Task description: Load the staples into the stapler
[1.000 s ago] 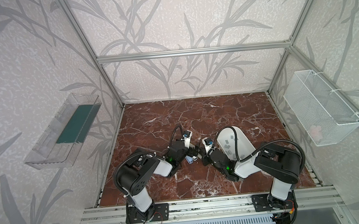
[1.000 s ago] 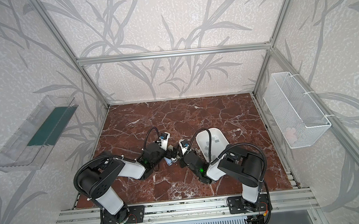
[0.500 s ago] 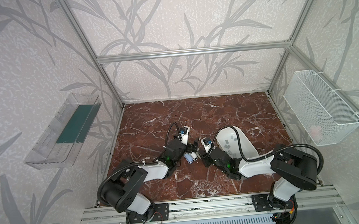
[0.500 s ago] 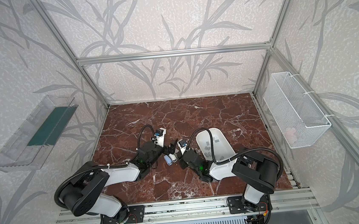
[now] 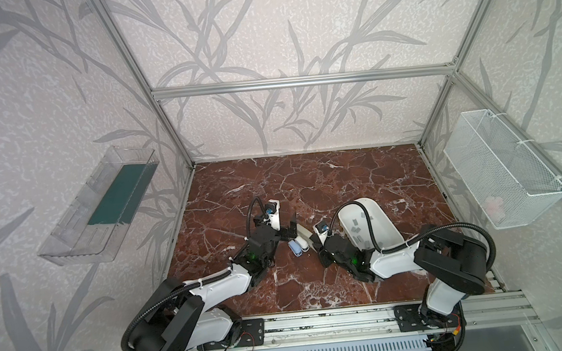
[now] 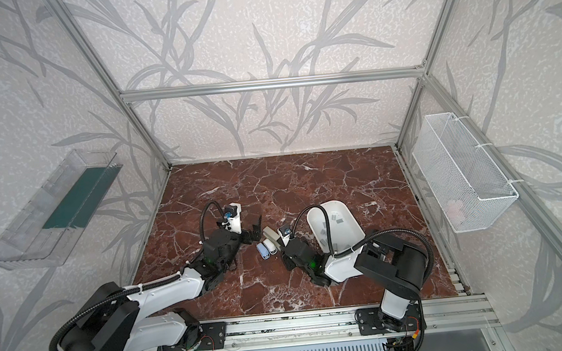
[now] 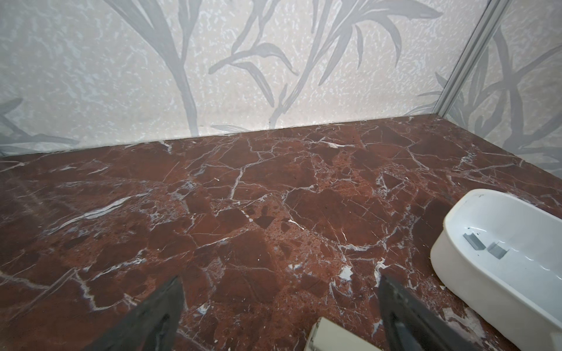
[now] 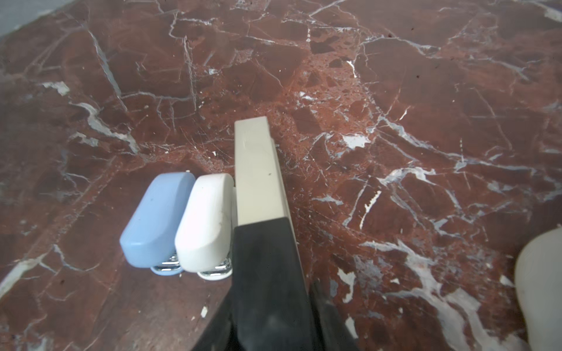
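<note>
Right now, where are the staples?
In both top views the staples lie loose in the white oval tray on the right half of the marble table, just right of the staplers.

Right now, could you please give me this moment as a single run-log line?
left gripper: open, empty | right gripper: shut on beige stapler | staples: in white tray | loading: not begun

On my right wrist feed, the right gripper has its dark fingers against both sides of a long beige stapler's black rear. A white stapler touches its side, a blue stapler beside that, all on the red marble table. The blurred white shape at the edge is probably a tub.
</note>
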Robot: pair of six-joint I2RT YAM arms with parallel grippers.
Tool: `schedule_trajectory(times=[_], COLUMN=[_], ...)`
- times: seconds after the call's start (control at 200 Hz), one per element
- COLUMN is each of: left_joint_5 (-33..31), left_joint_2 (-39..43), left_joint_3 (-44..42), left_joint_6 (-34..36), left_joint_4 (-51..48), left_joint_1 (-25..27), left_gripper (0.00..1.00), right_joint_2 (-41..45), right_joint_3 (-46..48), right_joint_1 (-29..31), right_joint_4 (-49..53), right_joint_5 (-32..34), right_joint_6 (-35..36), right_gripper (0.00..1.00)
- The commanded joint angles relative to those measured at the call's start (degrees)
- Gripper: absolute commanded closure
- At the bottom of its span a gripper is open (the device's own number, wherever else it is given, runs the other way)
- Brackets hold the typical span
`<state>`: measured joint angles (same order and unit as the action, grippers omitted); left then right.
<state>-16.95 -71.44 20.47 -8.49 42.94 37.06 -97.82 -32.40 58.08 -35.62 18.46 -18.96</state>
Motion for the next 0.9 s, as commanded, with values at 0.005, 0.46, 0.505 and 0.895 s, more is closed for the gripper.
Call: schedule_trajectory(times=[0.005, 0.46, 0.505, 0.895], left_joint_5=[-4.0, -12.8, -13.3, -12.0], left_joint_2=[2.8, 12.6, 13.7, 16.2], left_joint_3=[-1.0, -0.1, 0.8, 6.5], left_joint_6=[-1.0, -6.4, -7.7, -11.0], left_joint_4=[-2.1, -17.0, -20.6, -37.9], left_joint_1=[0.0, -2.6, -3.1, -8.5], left_gripper=[0.0, 0.0, 0.01, 0.0], right_joint_2=[-2.1, -2.9, -2.8, 6.2], right_joint_3=[-1.9, -9.9, -10.2, -9.1], right_joint_1=[0.2, 2.8, 2.8, 3.1], right_joint_4=[0.7, 19.4, 20.7, 24.2], right_joint_5=[4.6, 15.0, 14.8, 13.0], right_joint_6=[-1.2, -12.7, -14.3, -19.4], right_gripper=[0.7, 0.77, 0.76, 0.36])
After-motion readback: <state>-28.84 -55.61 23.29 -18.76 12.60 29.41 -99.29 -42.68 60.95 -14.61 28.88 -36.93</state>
